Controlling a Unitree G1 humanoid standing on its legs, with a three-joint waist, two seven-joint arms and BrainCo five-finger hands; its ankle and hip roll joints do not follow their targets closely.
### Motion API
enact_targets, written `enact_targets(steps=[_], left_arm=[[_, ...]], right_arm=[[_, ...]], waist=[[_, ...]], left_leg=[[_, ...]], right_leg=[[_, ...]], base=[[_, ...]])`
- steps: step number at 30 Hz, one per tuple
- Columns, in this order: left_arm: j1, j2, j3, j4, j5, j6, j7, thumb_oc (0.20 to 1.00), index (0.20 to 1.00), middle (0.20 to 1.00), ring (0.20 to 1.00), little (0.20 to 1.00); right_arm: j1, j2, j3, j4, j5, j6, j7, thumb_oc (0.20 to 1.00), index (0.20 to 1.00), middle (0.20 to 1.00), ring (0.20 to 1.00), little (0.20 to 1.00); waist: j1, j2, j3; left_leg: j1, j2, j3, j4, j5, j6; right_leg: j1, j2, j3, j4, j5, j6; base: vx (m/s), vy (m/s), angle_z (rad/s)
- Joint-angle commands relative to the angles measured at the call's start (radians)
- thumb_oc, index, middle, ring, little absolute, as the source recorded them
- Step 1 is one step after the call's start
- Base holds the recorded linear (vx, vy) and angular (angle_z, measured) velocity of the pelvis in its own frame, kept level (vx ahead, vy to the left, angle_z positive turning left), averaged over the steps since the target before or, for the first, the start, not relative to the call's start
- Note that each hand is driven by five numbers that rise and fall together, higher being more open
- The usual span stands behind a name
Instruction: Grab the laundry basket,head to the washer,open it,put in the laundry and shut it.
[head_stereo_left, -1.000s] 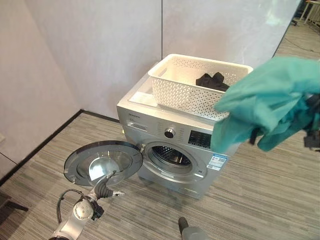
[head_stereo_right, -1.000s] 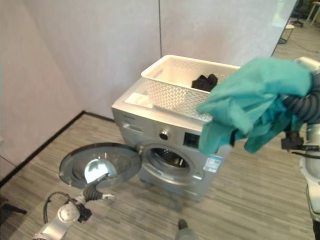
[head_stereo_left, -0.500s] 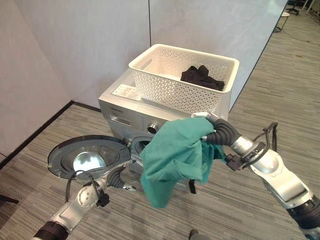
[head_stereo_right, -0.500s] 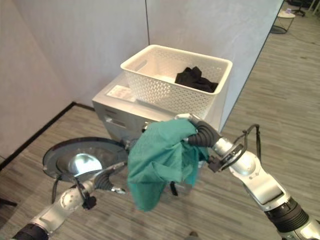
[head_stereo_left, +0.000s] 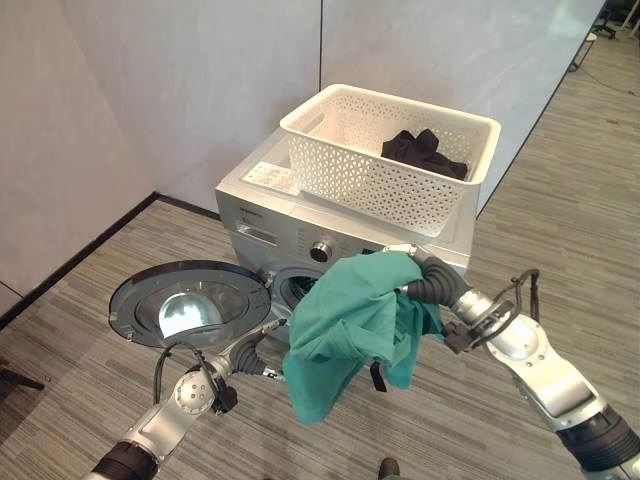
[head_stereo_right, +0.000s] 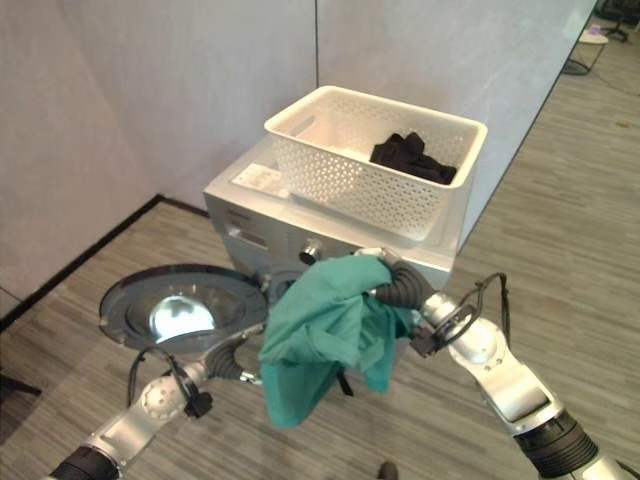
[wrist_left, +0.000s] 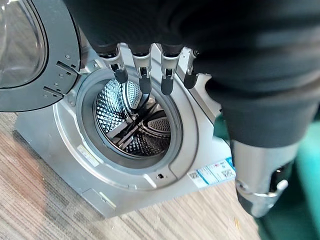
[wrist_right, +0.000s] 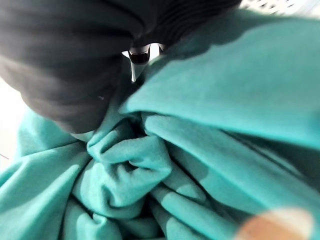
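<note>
A silver front-loading washer stands against the wall with its round door swung open to the left. On top sits the white laundry basket with a black garment inside. My right hand is shut on a teal garment, which hangs in front of the washer's opening; up close the cloth bunches under the hand. My left hand is low by the opening, open, its fingers straight toward the empty steel drum.
Grey walls meet in a corner behind the washer. The open door juts out over the striped floor to the left. Open floor stretches away to the right of the machine.
My right hand has brought the teal garment down from beside the basket to the front of the washer's opening. The left hand has stayed low by the door. The camera has shifted.
</note>
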Motion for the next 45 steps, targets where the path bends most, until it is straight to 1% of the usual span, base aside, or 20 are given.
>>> enact_targets(steps=[1, 2, 3, 5, 6, 9, 15, 19, 22, 24, 29, 31, 32, 33, 35, 36, 39, 40, 41, 45], left_arm=[[-0.136, 0.011, -0.058, -0.025, -0.009, -0.016, -0.021, 1.000, 1.000, 1.000, 1.000, 1.000], [-0.179, -0.009, -0.091, -0.012, 0.009, -0.013, -0.020, 1.000, 1.000, 1.000, 1.000, 1.000], [-0.181, -0.010, -0.092, -0.010, 0.010, -0.014, -0.019, 1.000, 1.000, 1.000, 1.000, 1.000], [-0.240, -0.045, -0.133, 0.014, 0.027, -0.008, -0.013, 1.000, 1.000, 1.000, 1.000, 1.000], [-0.242, -0.046, -0.133, 0.015, 0.027, -0.008, -0.013, 1.000, 1.000, 1.000, 1.000, 1.000], [-0.293, -0.053, -0.167, 0.004, 0.034, -0.009, -0.010, 1.000, 1.000, 1.000, 1.000, 1.000], [-0.331, -0.045, -0.176, -0.050, 0.040, -0.024, 0.003, 1.000, 1.000, 1.000, 1.000, 1.000], [-0.301, -0.030, -0.156, -0.095, 0.030, -0.030, -0.002, 1.000, 1.000, 1.000, 1.000, 1.000], [-0.273, -0.040, -0.133, -0.103, 0.016, -0.019, 0.004, 1.000, 1.000, 1.000, 1.000, 1.000], [-0.248, -0.060, -0.115, -0.095, 0.007, -0.009, 0.011, 1.000, 1.000, 1.000, 1.000, 1.000], [-0.163, -0.121, -0.051, -0.062, -0.019, 0.042, 0.029, 1.000, 1.000, 1.000, 1.000, 1.000], [-0.148, -0.131, -0.044, -0.065, -0.030, 0.051, 0.032, 1.000, 1.000, 1.000, 1.000, 1.000], [-0.135, -0.158, -0.045, -0.064, -0.033, 0.062, 0.041, 1.000, 1.000, 1.000, 1.000, 1.000], [-0.135, -0.159, -0.045, -0.064, -0.033, 0.062, 0.042, 1.000, 1.000, 1.000, 1.000, 1.000], [-0.148, -0.202, -0.063, -0.028, -0.028, 0.072, 0.072, 1.000, 1.000, 1.000, 1.000, 1.000], [-0.150, -0.203, -0.064, -0.025, -0.028, 0.071, 0.073, 1.000, 1.000, 1.000, 1.000, 1.000], [-0.190, -0.255, -0.087, 0.043, -0.035, 0.079, 0.120, 1.000, 1.000, 1.000, 1.000, 1.000], [-0.202, -0.272, -0.099, 0.059, -0.047, 0.083, 0.126, 1.000, 1.000, 1.000, 1.000, 1.000], [-0.222, -0.305, -0.121, 0.093, -0.092, 0.089, 0.131, 1.000, 1.000, 1.000, 1.000, 1.000], [-0.269, -0.350, -0.157, 0.148, -0.131, 0.089, 0.159, 1.000, 1.000, 1.000, 1.000, 1.000]], right_arm=[[-0.095, -0.008, -0.030, -0.024, -0.037, -0.022, -0.037, 0.200, 0.200, 0.200, 0.200, 0.200], [-0.110, -0.010, -0.023, -0.015, -0.039, -0.022, -0.043, 0.200, 0.200, 0.200, 0.200, 0.200], [-0.111, -0.011, -0.024, -0.014, -0.039, -0.023, -0.043, 0.200, 0.200, 0.200, 0.200, 0.200], [-0.140, -0.008, -0.012, 0.002, -0.056, -0.018, -0.054, 0.200, 0.200, 0.200, 0.200, 0.200], [-0.141, -0.009, -0.012, 0.003, -0.056, -0.018, -0.054, 0.200, 0.200, 0.200, 0.200, 0.200], [-0.169, -0.010, -0.003, 0.020, -0.062, -0.019, -0.064, 0.200, 0.200, 0.200, 0.200, 0.200], [-0.187, -0.003, -0.010, 0.037, -0.065, -0.030, -0.085, 0.200, 0.200, 0.200, 0.200, 0.200], [-0.172, 0.007, -0.025, 0.043, -0.076, -0.032, -0.092, 0.200, 0.200, 0.200, 0.200, 0.200], [-0.158, 0.028, -0.038, 0.050, -0.090, -0.028, -0.103, 0.200, 0.200, 0.200, 0.200, 0.200], [-0.150, 0.053, -0.040, 0.060, -0.103, -0.023, -0.111, 0.200, 0.200, 0.200, 0.200, 0.200], [-0.129, 0.109, -0.044, 0.094, -0.149, 0.005, -0.129, 0.200, 0.200, 0.200, 0.200, 0.200], [-0.128, 0.122, -0.039, 0.112, -0.155, 0.010, -0.136, 0.200, 0.200, 0.200, 0.200, 0.200], [-0.126, 0.164, -0.036, 0.142, -0.158, 0.023, -0.157, 0.200, 0.200, 0.200, 0.200, 0.200], [-0.126, 0.164, -0.036, 0.143, -0.158, 0.023, -0.157, 0.200, 0.200, 0.200, 0.200, 0.200], [-0.118, 0.208, -0.023, 0.165, -0.141, 0.030, -0.184, 0.200, 0.200, 0.200, 0.200, 0.200], [-0.118, 0.208, -0.023, 0.165, -0.141, 0.029, -0.185, 0.200, 0.200, 0.200, 0.200, 0.200], [-0.123, 0.250, 0.004, 0.185, -0.107, 0.029, -0.212, 0.200, 0.200, 0.200, 0.200, 0.200], [-0.126, 0.263, 0.013, 0.192, -0.092, 0.029, -0.220, 0.200, 0.200, 0.200, 0.200, 0.200], [-0.135, 0.277, 0.035, 0.204, -0.078, 0.032, -0.234, 0.200, 0.200, 0.200, 0.200, 0.200], [-0.144, 0.290, 0.066, 0.217, -0.056, 0.030, -0.253, 0.200, 0.200, 0.200, 0.200, 0.200]], waist=[[-0.003, -0.009, 0.080], [-0.006, -0.010, 0.113], [-0.005, -0.010, 0.113], [-0.008, -0.015, 0.149], [-0.007, -0.014, 0.149], [-0.007, -0.020, 0.177], [0.000, -0.024, 0.211], [0.009, -0.023, 0.217], [0.014, -0.020, 0.218], [0.020, -0.018, 0.220], [0.034, -0.011, 0.223], [0.038, -0.009, 0.223], [0.047, -0.004, 0.222], [0.046, -0.004, 0.222], [0.049, -0.003, 0.221], [0.048, -0.002, 0.221], [0.048, -0.002, 0.225], [0.049, -0.002, 0.226], [0.049, -0.002, 0.228], [0.045, -0.001, 0.229]], left_leg=[[-0.064, 0.008, -0.065, 0.035, -0.085, 0.028], [-0.091, 0.012, -0.068, 0.045, -0.078, 0.025], [-0.092, 0.012, -0.068, 0.046, -0.078, 0.025], [-0.134, 0.017, -0.073, 0.059, -0.066, 0.023], [-0.135, 0.017, -0.073, 0.059, -0.067, 0.023], [-0.174, 0.023, -0.074, 0.076, -0.058, 0.020], [-0.218, 0.033, -0.085, 0.103, -0.053, 0.013], [-0.230, 0.031, -0.092, 0.105, -0.051, 0.011], [-0.239, 0.027, -0.100, 0.106, -0.049, 0.010], [-0.243, 0.025, -0.103, 0.105, -0.048, 0.010], [-0.247, 0.019, -0.114, 0.099, -0.043, 0.013], [-0.250, 0.016, -0.119, 0.095, -0.040, 0.014], [-0.249, 0.011, -0.124, 0.085, -0.035, 0.015], [-0.249, 0.011, -0.125, 0.085, -0.034, 0.015], [-0.247, 0.008, -0.131, 0.073, -0.029, 0.016], [-0.247, 0.008, -0.132, 0.073, -0.028, 0.016], [-0.245, 0.005, -0.138, 0.050, -0.013, 0.017], [-0.246, 0.005, -0.140, 0.042, -0.006, 0.017], [-0.244, 0.004, -0.142, 0.029, 0.003, 0.016], [-0.242, 0.005, -0.146, 0.011, 0.014, 0.015]], right_leg=[[-0.042, -0.052, 0.013, 0.081, -0.063, 0.032], [-0.066, -0.052, 0.020, 0.085, -0.059, 0.031], [-0.067, -0.052, 0.021, 0.086, -0.059, 0.031], [-0.104, -0.048, 0.033, 0.089, -0.052, 0.027], [-0.106, -0.048, 0.033, 0.090, -0.052, 0.027], [-0.138, -0.044, 0.041, 0.093, -0.046, 0.023], [-0.157, -0.042, 0.034, 0.091, -0.040, 0.018], [-0.159, -0.044, 0.026, 0.083, -0.035, 0.016], [-0.159, -0.045, 0.022, 0.079, -0.032, 0.014], [-0.161, -0.046, 0.018, 0.077, -0.030, 0.014], [-0.159, -0.050, 0.006, 0.072, -0.029, 0.010], [-0.157, -0.052, 0.002, 0.071, -0.029, 0.010], [-0.153, -0.056, -0.010, 0.072, -0.030, 0.009], [-0.153, -0.056, -0.011, 0.072, -0.030, 0.009], [-0.149, -0.060, -0.021, 0.075, -0.032, 0.008], [-0.149, -0.061, -0.023, 0.075, -0.032, 0.008], [-0.150, -0.060, -0.033, 0.076, -0.033, 0.008], [-0.152, -0.059, -0.036, 0.074, -0.032, 0.008], [-0.152, -0.059, -0.045, 0.073, -0.031, 0.008], [-0.150, -0.058, -0.058, 0.074, -0.032, 0.008]], base=[[-0.20, -0.004, 0.03], [-0.16, -0.006, 0.04], [-0.16, -0.016, 0.03], [-0.13, -0.016, 0.01], [-0.11, -0.008, -0.01], [-0.09, -0.016, -0.03], [-0.07, -0.022, 0.03], [-0.03, -0.011, 0.15], [-0.02, -0.006, 0.10], [-0.02, -0.004, 0.10], [-0.01, 0.001, 0.03], [0.00, -0.007, 0.03], [0.00, -0.010, 0.07], [0.00, -0.015, 0.12], [0.00, -0.017, 0.24], [-0.01, -0.018, 0.33], [-0.02, -0.017, 0.21], [-0.03, -0.025, 0.06], [-0.02, -0.027, 0.06], [0.00, -0.018, 0.14]])
